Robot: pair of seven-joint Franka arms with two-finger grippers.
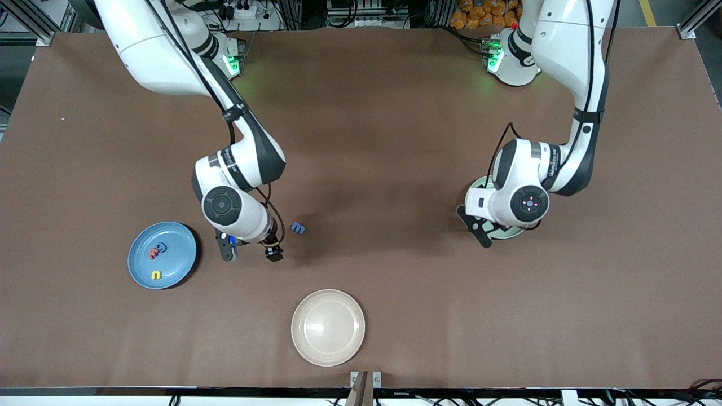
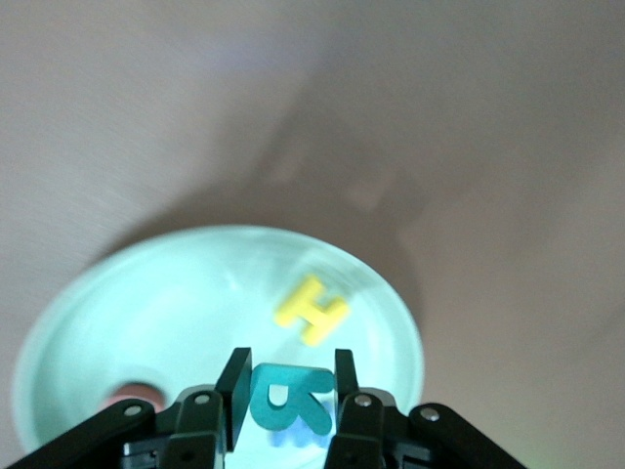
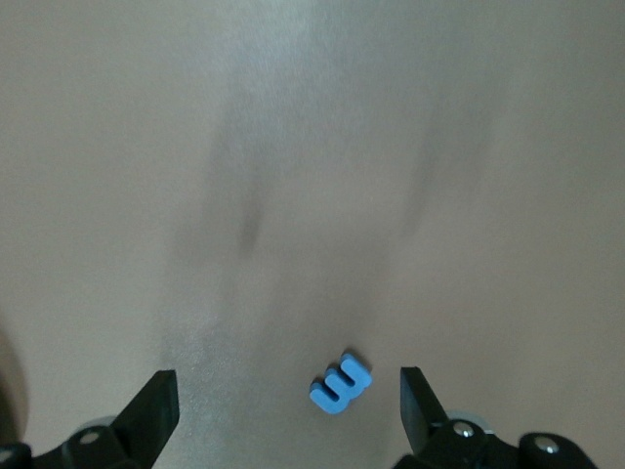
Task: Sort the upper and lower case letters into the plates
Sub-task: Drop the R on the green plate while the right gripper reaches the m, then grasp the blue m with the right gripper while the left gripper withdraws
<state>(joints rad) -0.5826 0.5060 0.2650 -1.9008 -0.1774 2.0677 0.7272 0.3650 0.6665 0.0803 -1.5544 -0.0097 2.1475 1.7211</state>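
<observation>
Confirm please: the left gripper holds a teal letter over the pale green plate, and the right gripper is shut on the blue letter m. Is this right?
Not quite. In the right wrist view the right gripper is open, and the blue letter m lies free on the table between its fingers. The left gripper does hold the teal letter over the pale green plate.

Reading the table as a clock face from the front camera: the end plate (image 1: 169, 270) lies at eight o'clock with three letters (image 1: 156, 274) in it. The near plate (image 1: 338, 344) is at six and the third plate (image 1: 510, 232) at three. My left gripper (image 2: 286, 396) hangs over that third plate, with an R (image 2: 288, 405) held between its fingers and an H (image 2: 311, 310) in the plate. My right gripper (image 1: 251, 251), fingers spread wide, is over the table beside the end plate, with the m (image 1: 298, 228) at its two to three o'clock.
</observation>
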